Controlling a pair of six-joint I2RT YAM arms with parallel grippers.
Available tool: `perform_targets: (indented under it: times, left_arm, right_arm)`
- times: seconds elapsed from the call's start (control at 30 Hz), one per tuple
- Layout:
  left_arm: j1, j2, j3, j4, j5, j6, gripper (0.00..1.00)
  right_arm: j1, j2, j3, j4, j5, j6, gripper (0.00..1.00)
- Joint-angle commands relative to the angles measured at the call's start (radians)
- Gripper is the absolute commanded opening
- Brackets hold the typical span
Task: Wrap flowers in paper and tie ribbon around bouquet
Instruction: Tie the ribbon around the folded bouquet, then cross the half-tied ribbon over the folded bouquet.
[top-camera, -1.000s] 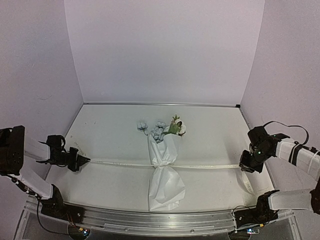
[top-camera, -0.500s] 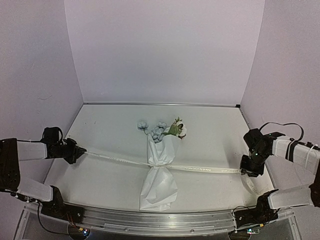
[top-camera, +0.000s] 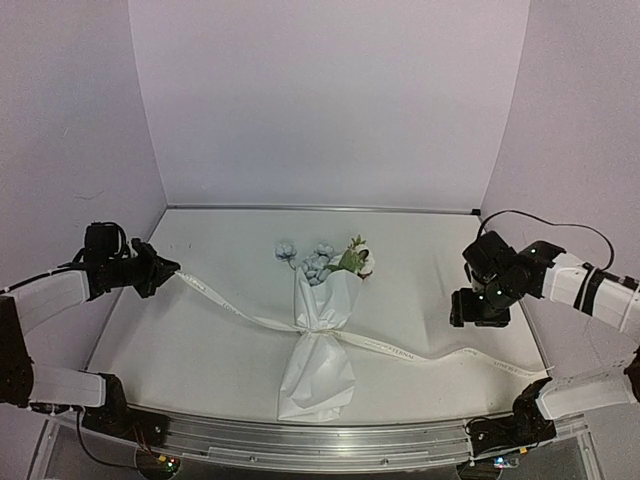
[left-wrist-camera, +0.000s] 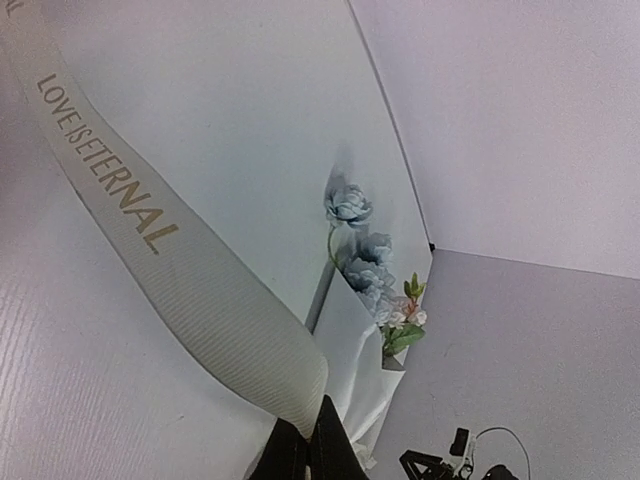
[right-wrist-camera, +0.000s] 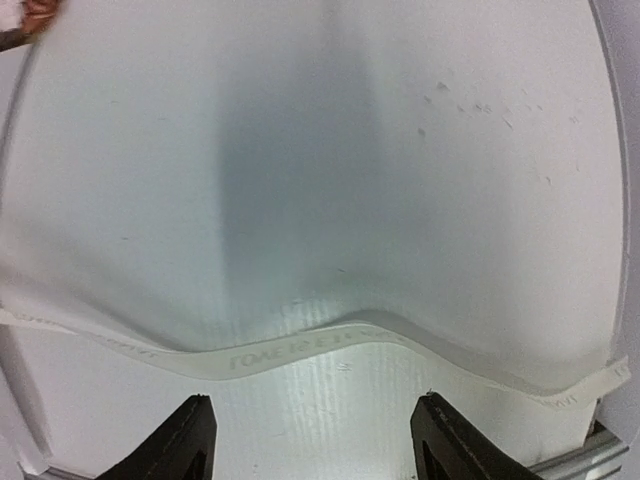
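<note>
The bouquet (top-camera: 318, 345) lies mid-table, a white paper (left-wrist-camera: 365, 345) cone cinched at the middle, with pale blue flowers (top-camera: 318, 262) and green leaves at its far end. The cream lettered ribbon (top-camera: 230, 307) crosses the cinch. Its left part rises taut to my left gripper (top-camera: 168, 268), which is shut on it. From the left wrist, the ribbon (left-wrist-camera: 190, 285) runs straight into the closed gripper (left-wrist-camera: 308, 445). The ribbon's right part (right-wrist-camera: 300, 352) lies slack and wavy on the table. My right gripper (top-camera: 478, 318) hovers above it, open and empty, fingers (right-wrist-camera: 190, 440) wide apart.
The white table (top-camera: 220, 370) is walled at the back and both sides. A metal rail (top-camera: 320, 442) runs along the near edge, with both arm bases behind it. The ribbon's loose right end (top-camera: 535, 374) rests near the right wall.
My right gripper opened, let go of the ribbon and drew up and inward; that ribbon half dropped slack. My left gripper pulled its end up and back; the bouquet's foot shifted left.
</note>
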Motion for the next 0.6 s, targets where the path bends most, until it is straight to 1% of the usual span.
perform_targets:
  times: [0.0, 0.1, 0.27, 0.33, 0.57]
  left_arm:
    - [-0.018, -0.045, 0.085, -0.036, 0.061, 0.037, 0.00]
    - [-0.019, -0.063, 0.110, -0.044, 0.083, 0.039, 0.00]
    - [-0.021, -0.091, 0.146, -0.074, 0.114, 0.054, 0.00]
    - [-0.044, -0.100, 0.157, -0.086, 0.126, 0.061, 0.00]
    - [-0.046, -0.113, 0.186, -0.118, 0.156, 0.079, 0.00]
  right_arm:
    - [0.148, 0.107, 0.162, 0.170, -0.098, -0.154, 0.71]
    - [0.232, 0.249, 0.306, 0.221, -0.170, -0.236, 0.71]
    - [0.319, 0.488, 0.551, 0.287, -0.302, -0.280, 0.70]
    - [0.353, 0.593, 0.670, 0.292, -0.326, -0.287, 0.69]
    - [0.441, 0.865, 0.985, 0.320, -0.380, -0.287, 0.63]
